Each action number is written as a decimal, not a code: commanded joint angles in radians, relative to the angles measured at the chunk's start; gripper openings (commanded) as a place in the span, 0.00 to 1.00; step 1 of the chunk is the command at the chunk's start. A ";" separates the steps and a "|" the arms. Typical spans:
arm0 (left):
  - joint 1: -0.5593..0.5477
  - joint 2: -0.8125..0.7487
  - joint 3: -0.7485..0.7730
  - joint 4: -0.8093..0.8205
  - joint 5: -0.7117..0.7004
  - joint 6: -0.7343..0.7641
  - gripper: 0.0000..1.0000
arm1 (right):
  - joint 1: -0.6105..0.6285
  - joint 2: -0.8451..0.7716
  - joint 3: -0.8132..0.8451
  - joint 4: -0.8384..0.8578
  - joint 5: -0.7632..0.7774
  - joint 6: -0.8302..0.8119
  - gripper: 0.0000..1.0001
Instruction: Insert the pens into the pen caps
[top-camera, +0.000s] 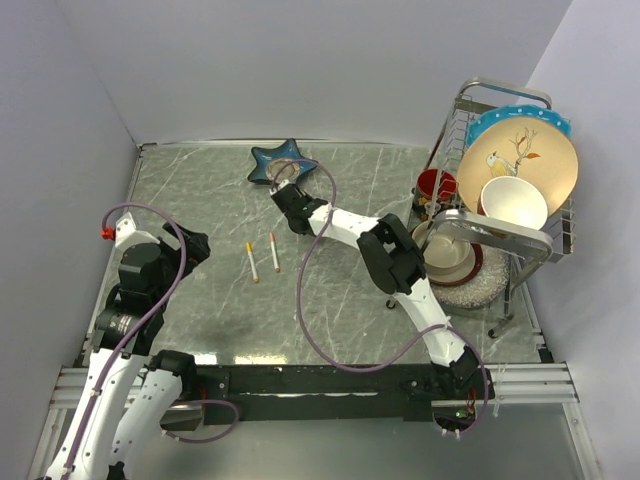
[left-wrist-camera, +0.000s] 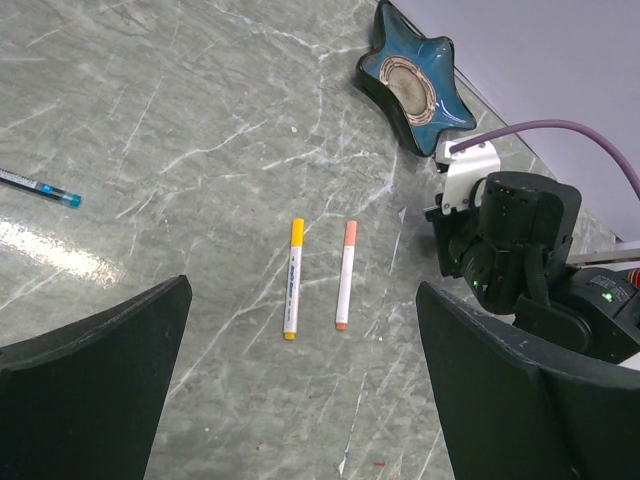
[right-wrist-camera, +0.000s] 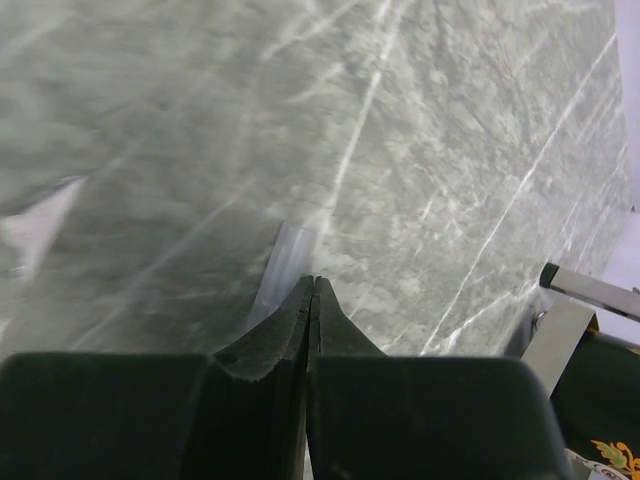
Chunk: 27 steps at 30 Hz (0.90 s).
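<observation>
Pens (top-camera: 252, 262) lie side by side on the desk (top-camera: 380, 290), a glossy grey-green slab veined in white. At your far left in the left wrist view a separate clear pen with a blue tip (left-wrist-camera: 40, 188) rests alone. The left arm is folded up near the left wall, its fingers (left-wrist-camera: 100, 380) spread wide and released, framing both pens from above without touching them. Of the pair, the left pen (left-wrist-camera: 292, 285) is a slim white stick with a yellow cap (left-wrist-camera: 297, 232) on its far end. Just beside it and apart lies the right pen (left-wrist-camera: 345, 285), with its red-orange cap (left-wrist-camera: 351, 234). You have bare desk all round them. Further right, the right arm stretches long and low across the desk. Its fingers (right-wrist-camera: 270, 350) are clenched together on nothing, close to a glazed blue star-shaped dish (top-camera: 277, 161). A wire rack (top-camera: 505, 290) of plates and bowls crowds the right edge.
</observation>
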 joint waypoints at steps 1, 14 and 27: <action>0.002 -0.010 -0.002 0.028 -0.008 0.012 0.99 | 0.020 -0.044 0.001 0.011 -0.024 0.006 0.02; 0.000 -0.019 -0.002 0.031 -0.015 0.009 0.99 | 0.023 -0.078 0.132 -0.124 0.082 0.248 0.13; 0.003 -0.007 -0.002 0.031 -0.010 0.011 0.99 | 0.009 0.000 0.347 -0.307 -0.001 0.616 0.35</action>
